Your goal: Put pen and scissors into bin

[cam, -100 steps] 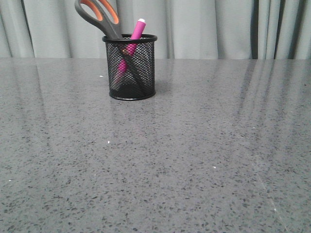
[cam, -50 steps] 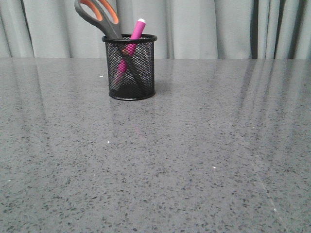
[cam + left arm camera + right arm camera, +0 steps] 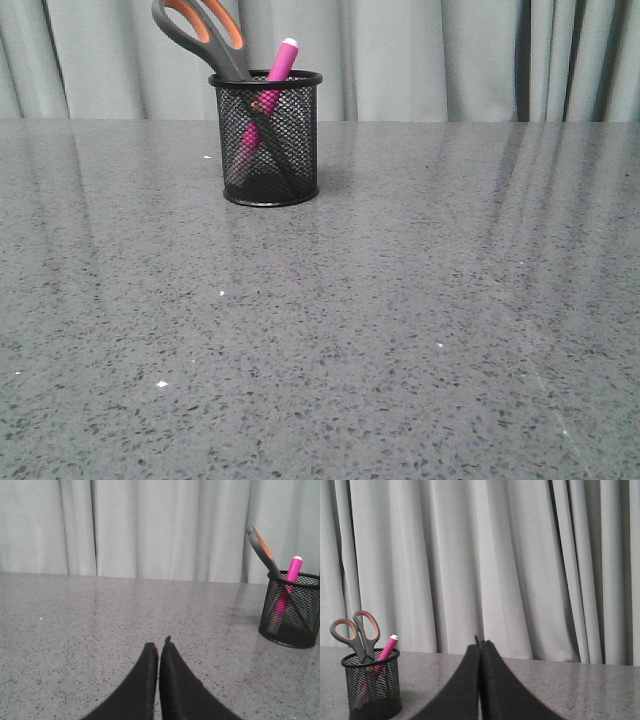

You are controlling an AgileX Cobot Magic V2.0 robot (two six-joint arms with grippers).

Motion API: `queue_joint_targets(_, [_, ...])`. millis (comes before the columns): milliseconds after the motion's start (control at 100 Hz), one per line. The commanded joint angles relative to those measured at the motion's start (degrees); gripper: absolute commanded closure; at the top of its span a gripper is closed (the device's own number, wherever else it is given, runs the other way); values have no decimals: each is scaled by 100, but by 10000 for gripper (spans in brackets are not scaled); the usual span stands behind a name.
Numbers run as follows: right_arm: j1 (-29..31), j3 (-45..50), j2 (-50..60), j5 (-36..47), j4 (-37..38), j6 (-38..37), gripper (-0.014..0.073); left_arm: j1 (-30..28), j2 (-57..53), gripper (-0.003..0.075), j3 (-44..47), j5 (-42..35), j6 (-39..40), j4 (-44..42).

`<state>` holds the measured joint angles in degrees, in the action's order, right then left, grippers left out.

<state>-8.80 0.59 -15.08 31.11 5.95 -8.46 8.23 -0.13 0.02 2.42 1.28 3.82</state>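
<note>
The black mesh bin stands at the back left of the grey table. Inside it lean the magenta pen, white cap up, and the scissors, handles up and blades down. In the left wrist view the bin, pen and scissors show off to one side, and my left gripper is shut and empty over bare table. In the right wrist view my right gripper is shut and empty, with the bin, pen and scissors well apart from it. Neither gripper appears in the front view.
Grey pleated curtains hang behind the table's far edge. Small white specks lie on the speckled tabletop.
</note>
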Motion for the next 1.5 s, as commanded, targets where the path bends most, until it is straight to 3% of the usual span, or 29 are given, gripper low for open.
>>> queue_joint_targets(0, [45, 82, -34, 381, -39, 34, 661, -3, -173, 742, 153, -242, 70, -8])
queue_joint_targets(1030, [45, 82, -7, 354, -56, 34, 661, -3, -163, 742, 142, -113, 70, -78])
queue_joint_targets(1300, [196, 82, 733, -2343, -391, 108, 661, -3, -163, 742, 142, -113, 70, -78])
queue_joint_targets(1490, [391, 82, 1314, -2963, -391, 586, 661, -3, -163, 742, 142, -113, 70, -78])
